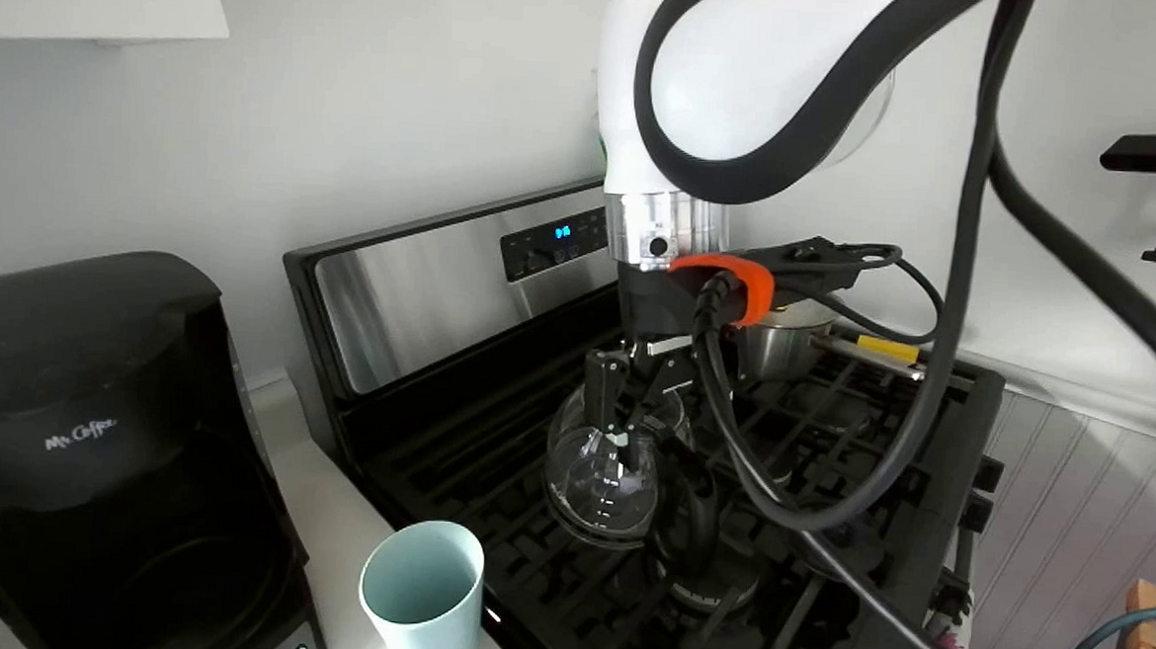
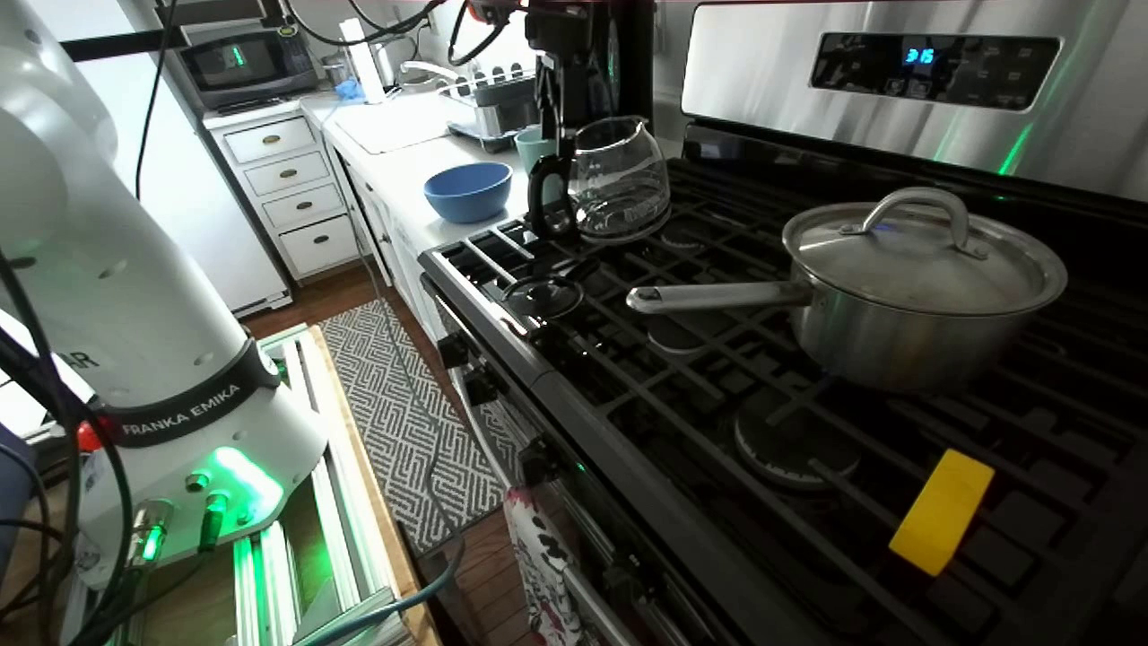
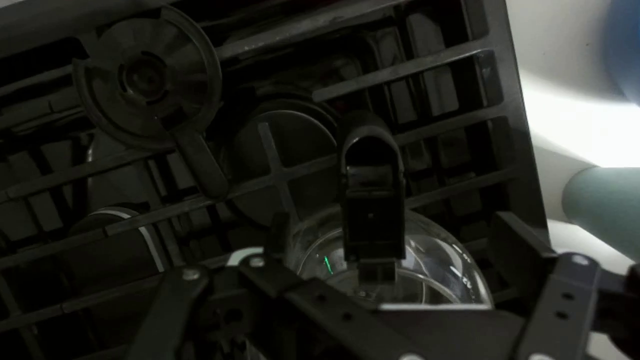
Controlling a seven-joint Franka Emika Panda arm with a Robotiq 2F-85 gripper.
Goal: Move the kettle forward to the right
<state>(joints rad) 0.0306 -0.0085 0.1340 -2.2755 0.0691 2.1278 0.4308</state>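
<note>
Wrist view: looking down past end effector (image 3: 392, 229), spread wide, gripping nothing, onto kettle (image 3: 425, 252) just below, near worktop (image 3: 512, 95) edge closest to pale cup (image 3: 610, 207), with handle (image 3: 372, 220) seen between fingertips (image 3: 520, 240), pointing toward front edge; probably best clasped there.

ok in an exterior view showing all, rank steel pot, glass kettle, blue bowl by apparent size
Largest to smallest:
steel pot
glass kettle
blue bowl
The pot is nearest the camera, so real sizes may differ.
</note>
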